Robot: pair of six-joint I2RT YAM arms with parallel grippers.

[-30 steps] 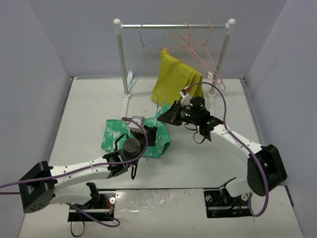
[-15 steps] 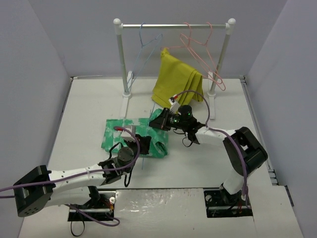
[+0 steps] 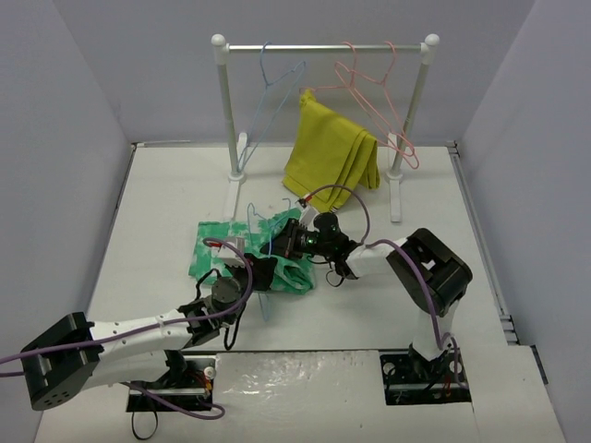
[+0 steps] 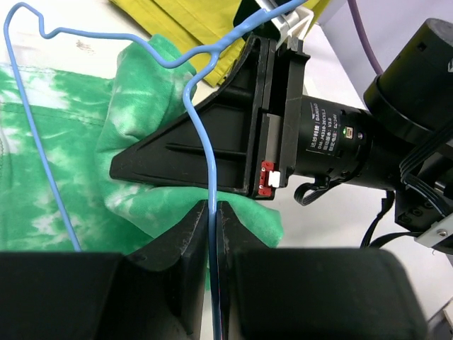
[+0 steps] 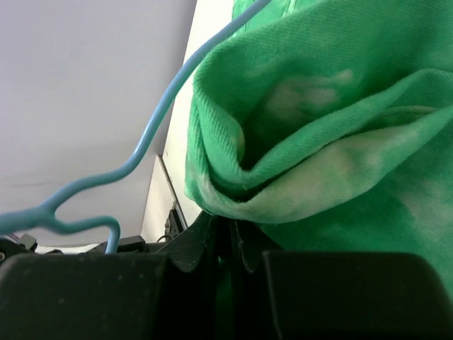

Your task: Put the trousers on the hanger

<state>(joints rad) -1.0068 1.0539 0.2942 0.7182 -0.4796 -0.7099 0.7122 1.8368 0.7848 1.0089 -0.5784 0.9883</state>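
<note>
nearest, at the bottom of the top view, the left arm reaches from the lower left up toward the centre. the left gripper [image 4: 211, 212] is closed tight on the hanger [image 4: 202, 134], its two fingers pinching the thin blue wire with no gap showing. from that pinch the wire runs straight up the left wrist frame, bends at a shoulder and meets the hook's neck, which goes off to the upper right. in the top view the hanger's length runs from lower centre up toward the middle, hook at the far end.

the trousers [image 3: 211, 251] lie bunched on the table [image 3: 166, 185], just left of centre, their long side running left to right. the wire crosses over their right part. the right gripper [image 5: 226, 225] is shut on a fold of the green cloth at that end, and the fold bulges above its fingers.

seen from the left wrist, the right gripper's black body lies across the middle of the frame, right behind the wire, covering part of the cloth. white print on its motor casing is too small to read.

farther back, a mustard-yellow garment [image 3: 328, 152] hangs under the rack [image 3: 323, 47], with a second blue hanger [image 3: 265, 78] to its left and pink hangers [image 3: 374, 88] above and to its right.
</note>
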